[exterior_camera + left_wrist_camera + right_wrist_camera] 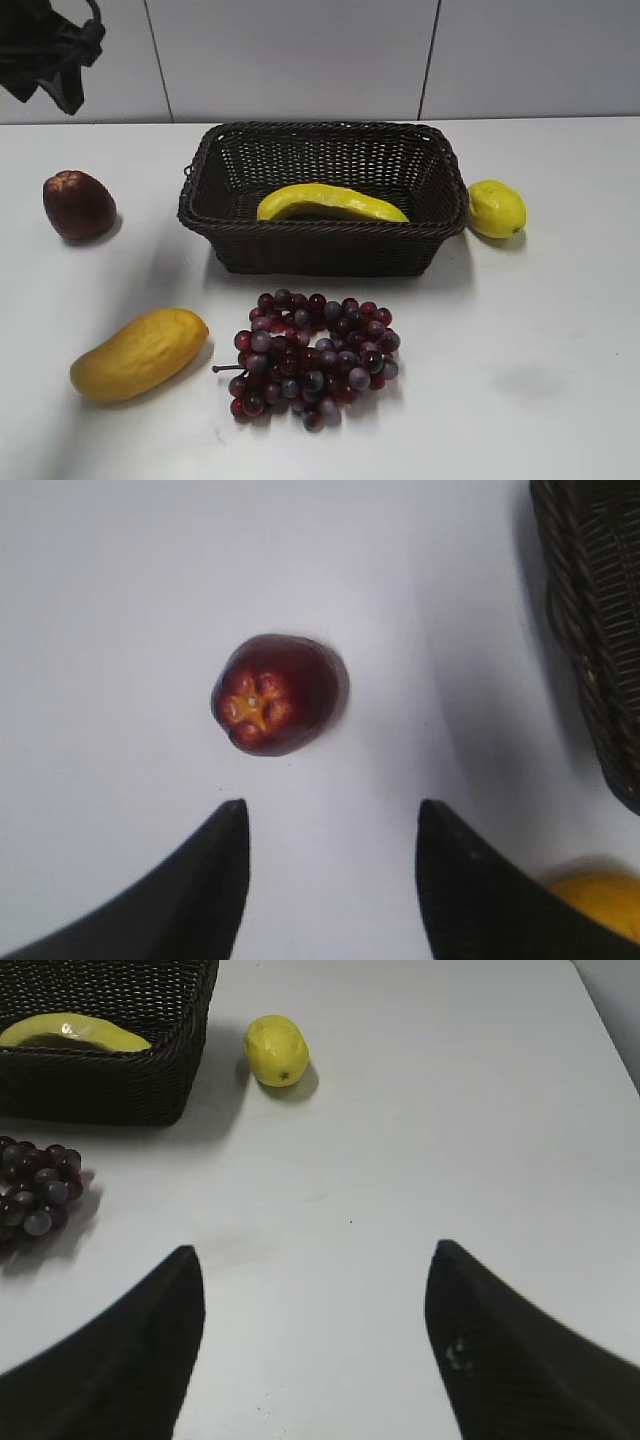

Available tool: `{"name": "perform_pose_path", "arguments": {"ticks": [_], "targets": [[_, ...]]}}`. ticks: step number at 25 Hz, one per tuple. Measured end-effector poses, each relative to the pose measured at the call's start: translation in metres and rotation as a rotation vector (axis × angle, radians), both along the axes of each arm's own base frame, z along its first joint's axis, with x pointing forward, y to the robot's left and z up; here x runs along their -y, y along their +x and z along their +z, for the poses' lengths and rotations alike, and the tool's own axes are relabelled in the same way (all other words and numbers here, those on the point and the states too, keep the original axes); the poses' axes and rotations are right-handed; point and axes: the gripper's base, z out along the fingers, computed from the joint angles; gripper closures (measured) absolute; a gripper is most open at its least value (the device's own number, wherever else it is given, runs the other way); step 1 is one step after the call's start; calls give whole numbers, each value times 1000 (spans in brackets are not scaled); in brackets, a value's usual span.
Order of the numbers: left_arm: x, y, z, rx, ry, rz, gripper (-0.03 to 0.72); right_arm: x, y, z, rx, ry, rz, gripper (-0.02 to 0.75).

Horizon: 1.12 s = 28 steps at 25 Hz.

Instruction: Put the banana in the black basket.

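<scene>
The yellow banana (330, 204) lies inside the black basket (320, 250) at the table's middle back. Both also show in the right wrist view, the banana (75, 1032) in the basket (110, 1090) at the top left. My left gripper (330, 815) is open and empty, high above the table over a dark red fruit. Part of the left arm (50, 50) shows at the exterior view's top left. My right gripper (315, 1260) is open and empty above bare table, right of the basket.
A dark red fruit (78, 205) sits left of the basket and shows in the left wrist view (278, 693). A yellow-orange mango (140, 353) lies front left. Purple grapes (312, 355) lie before the basket. A lemon (496, 208) sits right of it.
</scene>
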Motion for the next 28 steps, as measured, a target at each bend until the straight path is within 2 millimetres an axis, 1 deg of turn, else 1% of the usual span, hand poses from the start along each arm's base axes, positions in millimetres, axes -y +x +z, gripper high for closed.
{"name": "perform_pose_path", "arguments": {"ticks": [3, 5, 7, 9, 11, 15, 19, 22, 28], "targets": [[-13, -15, 3, -18, -22, 35, 173, 0, 0, 0, 0, 0, 0, 218], [-23, -31, 0, -45, -22, 57, 173, 0, 0, 0, 0, 0, 0, 218], [-35, -52, -2, -68, -21, 80, 173, 0, 0, 0, 0, 0, 0, 218], [-43, -78, -8, -102, -14, 93, 173, 0, 0, 0, 0, 0, 0, 218], [-49, -106, -8, -95, -15, 96, 175, 0, 0, 0, 0, 0, 0, 218], [-57, -155, -10, -29, -35, 99, 177, 0, 0, 0, 0, 0, 0, 218], [-64, -197, -14, 51, -53, 100, 178, 0, 0, 0, 0, 0, 0, 218], [-69, -223, -19, 122, -69, 101, 178, 0, 0, 0, 0, 0, 0, 218], [-77, -268, -34, 235, -94, 101, 182, 0, 0, 0, 0, 0, 0, 218]]}}
